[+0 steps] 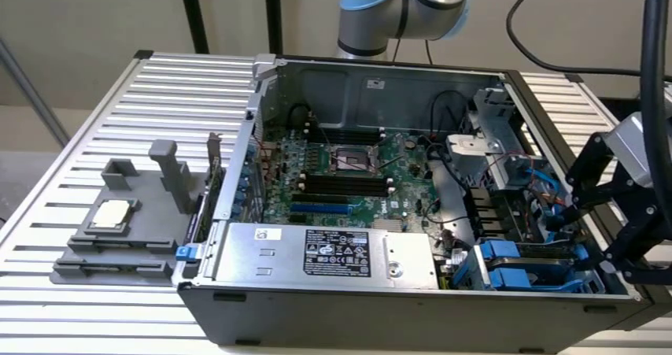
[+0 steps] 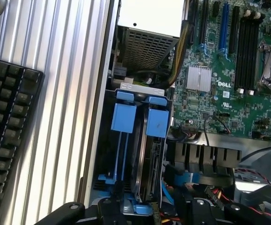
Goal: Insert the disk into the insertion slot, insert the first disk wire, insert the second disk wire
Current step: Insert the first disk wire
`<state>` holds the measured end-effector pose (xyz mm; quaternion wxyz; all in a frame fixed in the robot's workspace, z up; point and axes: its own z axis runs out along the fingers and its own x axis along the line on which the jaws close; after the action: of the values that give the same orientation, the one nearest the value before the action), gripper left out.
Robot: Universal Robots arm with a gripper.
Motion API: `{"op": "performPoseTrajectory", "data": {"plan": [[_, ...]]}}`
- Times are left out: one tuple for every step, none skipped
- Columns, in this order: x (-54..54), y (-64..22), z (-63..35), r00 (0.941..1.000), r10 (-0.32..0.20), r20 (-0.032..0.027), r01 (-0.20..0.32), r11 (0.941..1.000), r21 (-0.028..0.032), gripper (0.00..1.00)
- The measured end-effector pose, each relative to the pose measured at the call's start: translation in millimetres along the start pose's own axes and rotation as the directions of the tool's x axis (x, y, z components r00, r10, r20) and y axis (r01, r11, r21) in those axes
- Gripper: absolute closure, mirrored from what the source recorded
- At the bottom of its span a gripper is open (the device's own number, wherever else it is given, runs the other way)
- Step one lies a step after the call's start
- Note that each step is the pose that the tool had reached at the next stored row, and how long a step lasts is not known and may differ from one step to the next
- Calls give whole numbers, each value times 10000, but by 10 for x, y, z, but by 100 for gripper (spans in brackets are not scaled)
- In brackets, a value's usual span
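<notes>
Disk [image 2: 146, 159] stands edgewise, lengthwise in insertion slot [image 2: 119, 154].

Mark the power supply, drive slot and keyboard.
power supply [image 1: 336, 253], exterior view, on its black label.
slot [image 2: 124, 117], wrist view, on a blue tab.
keyboard [image 2: 6, 140], wrist view, on its keys.
</notes>
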<state>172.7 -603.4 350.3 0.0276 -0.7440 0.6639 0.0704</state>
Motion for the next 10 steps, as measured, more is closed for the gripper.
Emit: {"op": "performPoseTrajectory", "data": {"plan": [[1, -3, 3, 10000, -35, 54, 35, 10000, 2, 45], [1, -7, 6, 9999, -74, 107, 74, 10000, 4, 45], [2, -9, 9, 9998, -115, 155, 115, 9999, 4, 45], [3, -11, 13, 9997, -160, 196, 160, 9999, 3, 45], [4, -15, 18, 9995, -209, 233, 209, 9998, 2, 45], [5, -19, 23, 9993, -257, 267, 257, 9997, 0, 45], [6, -24, 27, 9991, -310, 303, 310, 9995, -2, 45], [7, -30, 30, 9988, -359, 340, 360, 9994, -4, 45], [9, -38, 34, 9985, -409, 377, 410, 9992, -5, 45], [11, -47, 37, 9981, -454, 413, 455, 9990, -4, 45]]}}
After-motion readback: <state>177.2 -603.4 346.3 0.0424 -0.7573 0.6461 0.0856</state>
